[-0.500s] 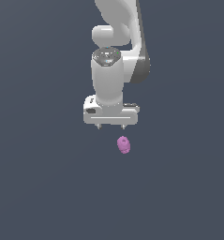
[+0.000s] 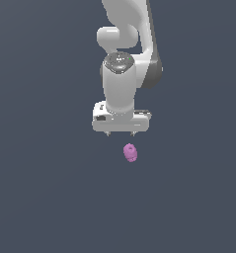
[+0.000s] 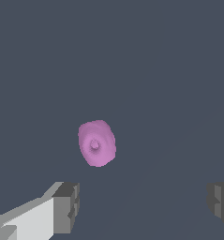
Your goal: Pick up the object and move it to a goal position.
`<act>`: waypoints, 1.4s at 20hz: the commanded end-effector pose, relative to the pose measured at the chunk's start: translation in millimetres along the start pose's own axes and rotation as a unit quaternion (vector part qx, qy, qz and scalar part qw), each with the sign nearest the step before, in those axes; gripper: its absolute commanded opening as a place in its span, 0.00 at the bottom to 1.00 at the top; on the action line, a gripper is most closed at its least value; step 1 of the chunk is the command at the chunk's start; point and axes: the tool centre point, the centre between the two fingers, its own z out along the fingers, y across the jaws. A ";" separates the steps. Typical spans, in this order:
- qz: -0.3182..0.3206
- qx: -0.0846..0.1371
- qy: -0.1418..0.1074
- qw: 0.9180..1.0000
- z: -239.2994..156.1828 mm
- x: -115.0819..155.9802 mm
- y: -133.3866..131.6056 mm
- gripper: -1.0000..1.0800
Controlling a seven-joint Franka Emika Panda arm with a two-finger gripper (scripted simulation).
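Ext. view, going L to R: plain dark grey-blue floor (image 2: 35,197) w/ nothing standing on it at the exterior view's left; near centre the white Panda arm (image 2: 122,84) comes down from 12 o'clock, wrist pointing straight down, gripper (image 2: 120,134) at its lower end w/ two short fingertips poking out below the white hand body. Just past it, at roughly 5 o'clock from the gripper, sits the object (image 2: 130,152): small pink-purple lumpy barrel, apart from the fingertips, not touched. Further R only more bare floor. No containers visible in either view, so nothing held in any. Wrist view: object (image 3: 97,143) seen end-on, rounded w/ a dimple in the middle, lying on the floor (image 3: 169,70); gripper (image 3: 144,201) has its jaws spread wide, one grey pad on each side of frame, fingers (image 3: 66,206) well apart w/ nothing between them. Object lies within the sideways span of the pads, nearer the left finger, not yet between them.
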 end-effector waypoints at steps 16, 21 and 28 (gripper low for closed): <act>-0.071 -0.010 -0.002 0.997 40.7 5.5 -22.8 0.96; -0.124 -0.015 -0.002 0.992 70.6 7.7 -39.0 0.96; -0.151 -0.017 -0.002 0.988 86.1 8.0 -47.7 0.96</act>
